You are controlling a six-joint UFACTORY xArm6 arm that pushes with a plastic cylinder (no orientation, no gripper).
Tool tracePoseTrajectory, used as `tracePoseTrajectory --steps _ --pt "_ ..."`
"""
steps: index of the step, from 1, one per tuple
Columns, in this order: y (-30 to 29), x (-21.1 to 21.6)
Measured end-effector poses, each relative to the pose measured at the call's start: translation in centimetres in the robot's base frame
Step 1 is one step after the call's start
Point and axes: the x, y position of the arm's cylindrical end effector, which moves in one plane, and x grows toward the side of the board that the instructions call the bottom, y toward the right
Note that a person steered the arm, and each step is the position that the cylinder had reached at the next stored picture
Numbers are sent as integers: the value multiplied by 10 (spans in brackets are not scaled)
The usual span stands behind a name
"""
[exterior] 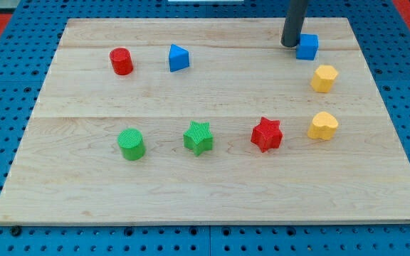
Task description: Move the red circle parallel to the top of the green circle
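Observation:
The red circle (pixel 121 61) is a short red cylinder at the upper left of the wooden board (pixel 212 192). The green circle (pixel 131 144) is a green cylinder at the lower left, almost straight below the red one. My tip (pixel 290 45) is at the upper right of the board, touching or just beside the left side of a blue cube (pixel 307 47). It is far to the right of the red circle.
A blue triangle (pixel 179 57) lies right of the red circle. A green star (pixel 198 137) and a red star (pixel 267 134) sit right of the green circle. A yellow hexagon (pixel 324 77) and a yellow heart (pixel 323 125) are at the right.

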Motion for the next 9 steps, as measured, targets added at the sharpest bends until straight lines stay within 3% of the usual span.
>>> tracePoseTrajectory --steps 3,7,8,9 --pt "22 16" --pt "-327 -22" --pt "-332 -19" --pt "-318 45"
